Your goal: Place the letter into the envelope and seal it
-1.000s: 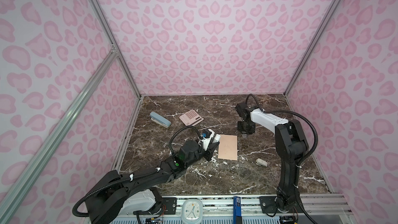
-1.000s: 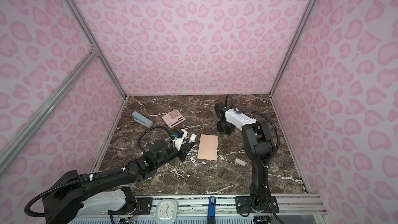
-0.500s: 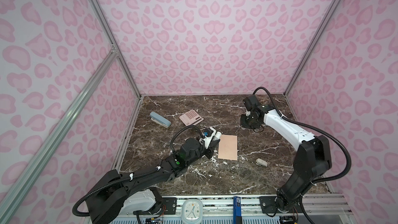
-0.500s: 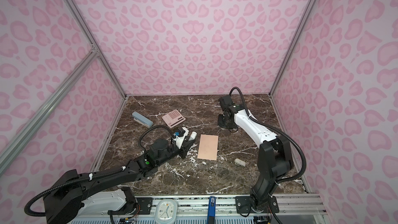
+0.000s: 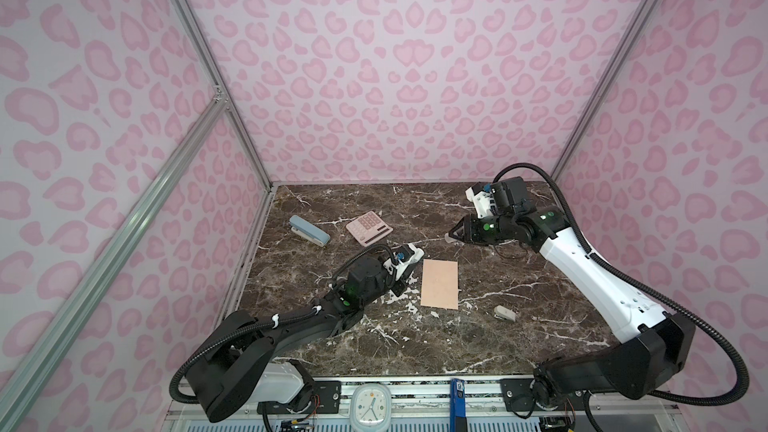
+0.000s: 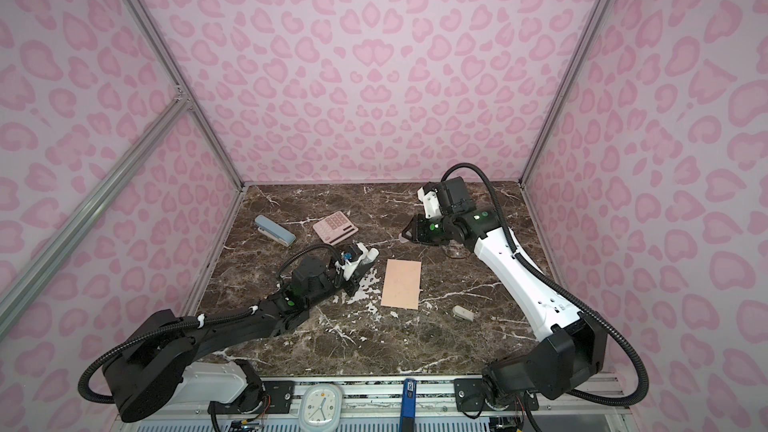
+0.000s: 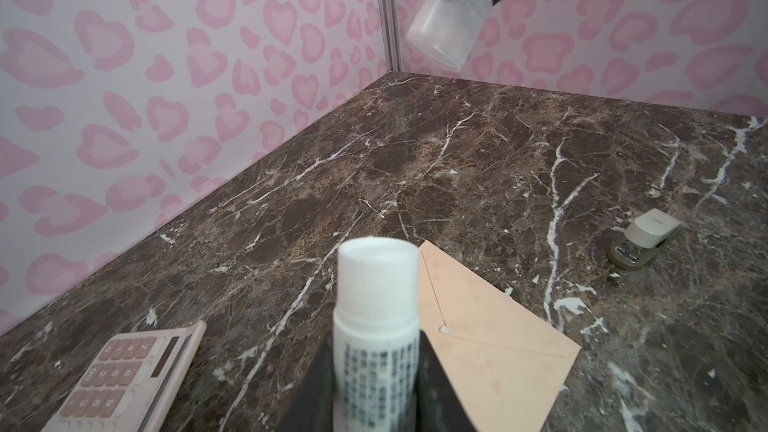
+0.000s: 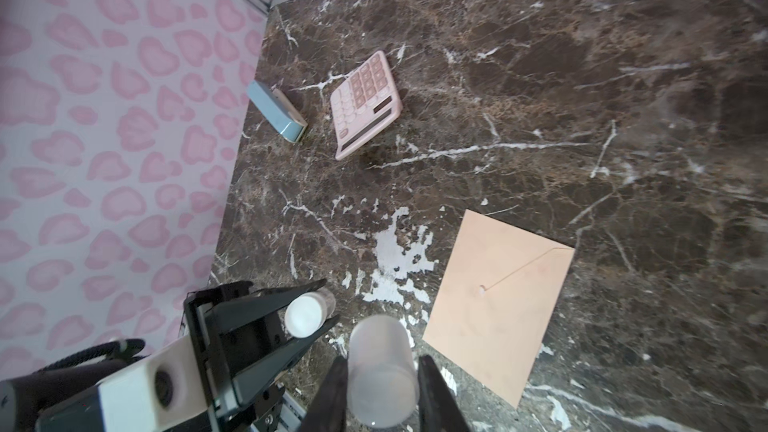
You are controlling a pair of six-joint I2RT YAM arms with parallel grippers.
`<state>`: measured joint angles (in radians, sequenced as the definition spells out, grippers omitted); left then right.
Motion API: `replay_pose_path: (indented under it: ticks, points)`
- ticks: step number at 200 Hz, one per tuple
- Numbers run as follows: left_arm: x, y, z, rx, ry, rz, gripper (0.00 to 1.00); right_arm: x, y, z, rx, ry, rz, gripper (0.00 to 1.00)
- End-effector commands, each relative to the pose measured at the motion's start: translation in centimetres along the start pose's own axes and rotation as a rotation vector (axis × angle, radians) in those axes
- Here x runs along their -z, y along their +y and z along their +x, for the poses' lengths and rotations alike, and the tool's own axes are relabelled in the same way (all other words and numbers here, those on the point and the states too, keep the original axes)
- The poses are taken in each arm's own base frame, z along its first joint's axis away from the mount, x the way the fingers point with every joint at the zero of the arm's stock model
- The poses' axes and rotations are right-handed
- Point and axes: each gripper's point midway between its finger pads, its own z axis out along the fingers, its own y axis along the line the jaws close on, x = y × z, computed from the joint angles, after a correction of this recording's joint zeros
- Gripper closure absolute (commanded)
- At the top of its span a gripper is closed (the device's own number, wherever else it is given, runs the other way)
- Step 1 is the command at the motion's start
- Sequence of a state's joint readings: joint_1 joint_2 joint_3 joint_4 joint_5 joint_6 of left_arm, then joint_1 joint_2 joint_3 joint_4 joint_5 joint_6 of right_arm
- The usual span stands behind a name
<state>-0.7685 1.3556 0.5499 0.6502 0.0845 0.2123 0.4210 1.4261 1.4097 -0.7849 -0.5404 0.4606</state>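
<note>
Envelope [image 5: 440,283] flat; at its nine o'clock, left end effector [image 7: 377,351] pinching glue stick [image 7: 376,284]; at twelve, right end effector [image 5: 450,237] pinching clear cap [image 8: 382,351].

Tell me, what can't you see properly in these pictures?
- The letter: in no view; the envelope, flap folded down, hides whether it is inside.
- Print on the glue stick in the left pincer: blurred in the left wrist view, too near the lens.
- The calculator: cut off by the left wrist view's edge.
- The small grey stapler: too small in both top views for detail.
</note>
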Motion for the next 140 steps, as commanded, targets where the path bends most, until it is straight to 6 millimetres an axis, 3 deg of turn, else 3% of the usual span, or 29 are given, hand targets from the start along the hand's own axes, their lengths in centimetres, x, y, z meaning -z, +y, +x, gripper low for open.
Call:
replay_pose_path:
  ticks: [1,50,140]
  points:
    - [-0.4,-0.1,-2.2,-0.07,-0.081,0.026,0.96,-0.5,2.2,1.4,0.02,0.056,-0.108,0.7]
    - [-0.9,-0.2,-2.4,-0.055,-0.095,0.038,0.96,-1.5,3.3,2.4,0.036,0.084,-0.147,0.71]
    - [-1.0,-0.4,-2.8,-0.035,-0.112,0.054,0.96,-2.9,2.8,2.9,0.023,0.11,-0.142,0.71]
